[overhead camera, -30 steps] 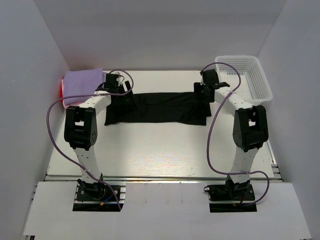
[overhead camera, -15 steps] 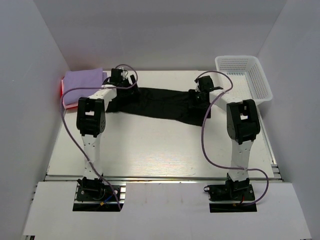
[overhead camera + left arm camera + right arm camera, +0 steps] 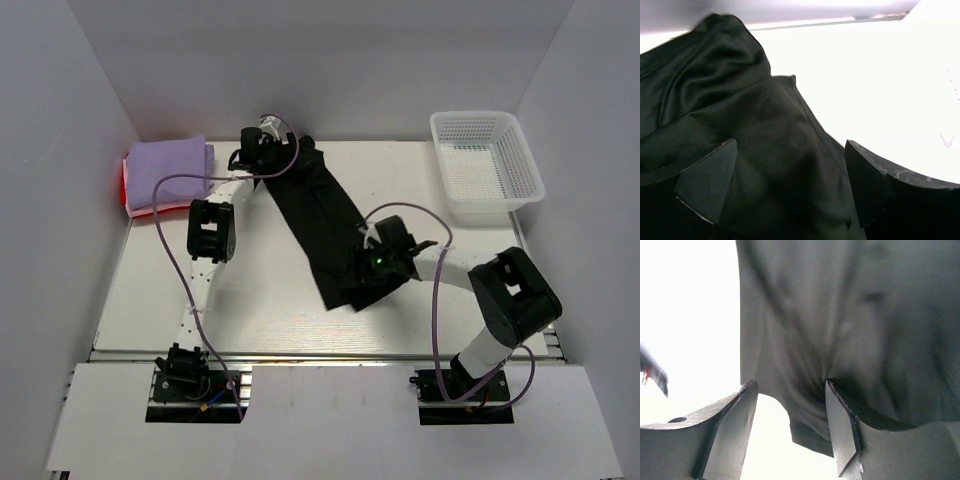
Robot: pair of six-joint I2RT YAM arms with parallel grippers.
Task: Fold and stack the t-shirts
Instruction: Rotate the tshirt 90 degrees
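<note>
Left claw [image 3: 262,150] is out at the far edge of the desk [image 3: 270,300], and on its wrist view the claw [image 3: 787,180] is spread wide. Both dark fingers [image 3: 707,182] stand well apart, with the black t-shirt [image 3: 740,115] bulging up between them and rising to a crumpled peak ahead of the claw. I see no pinch on that side. The right claw [image 3: 372,265] is nearer to me, sitting at the other end of the black t-shirt [image 3: 320,215], which runs as a long diagonal strip from one claw to the other. On the right wrist view the claw [image 3: 790,387] is part open. The black t-shirt [image 3: 840,315] fills the space ahead of it, and its creases draw together right at the fingertips [image 3: 832,390], but I see no grip on the cloth. A loose hem hangs down between the fingers, and bright desk shows beside it. That view is smeared, so I can't make out finer detail. Off to the left of the left claw, the lavender-purple t-shirt [image 3: 168,165] lies folded in the far corner. The red-pink t-shirt [image 3: 125,182] shows only as a thin edge beneath it. Beyond the right claw and to its right, the white mesh basket [image 3: 485,208] stands apart from the cloth.
</note>
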